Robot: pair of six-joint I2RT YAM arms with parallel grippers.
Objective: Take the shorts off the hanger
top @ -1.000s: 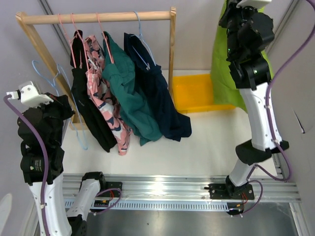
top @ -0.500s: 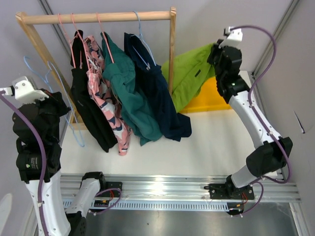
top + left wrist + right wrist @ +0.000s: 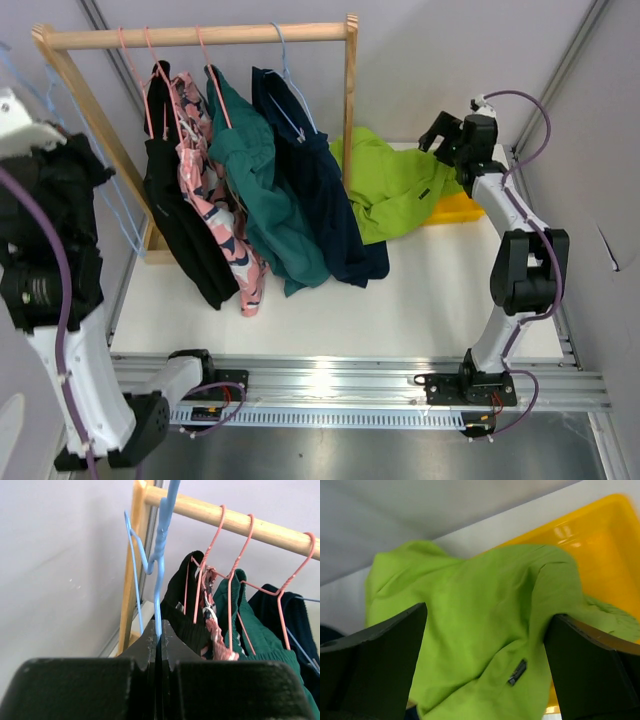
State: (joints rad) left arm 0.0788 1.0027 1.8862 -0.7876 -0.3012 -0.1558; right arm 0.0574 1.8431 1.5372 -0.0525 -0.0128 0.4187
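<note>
The lime-green shorts (image 3: 390, 190) lie crumpled on the table, draped partly over the yellow bin (image 3: 458, 206), off any hanger. My right gripper (image 3: 448, 135) hovers just above them, open. In the right wrist view its fingers (image 3: 380, 650) stand wide apart, with the green shorts (image 3: 470, 590) spread below them. My left gripper (image 3: 160, 630) is shut on a bare blue hanger (image 3: 160, 550), held high beside the rack's left post. In the top view the blue hanger (image 3: 118, 205) hangs off my raised left arm (image 3: 45, 200).
A wooden rack (image 3: 200, 36) stands at the back with black (image 3: 185, 240), pink patterned (image 3: 215, 215), teal (image 3: 265, 200) and navy (image 3: 325, 200) shorts on hangers. The yellow bin (image 3: 600, 540) sits at the back right by the wall.
My right arm came down from high at the back and let the green shorts go over the bin, opening its jaws. My left arm lifted the blue hanger up and leftward.
</note>
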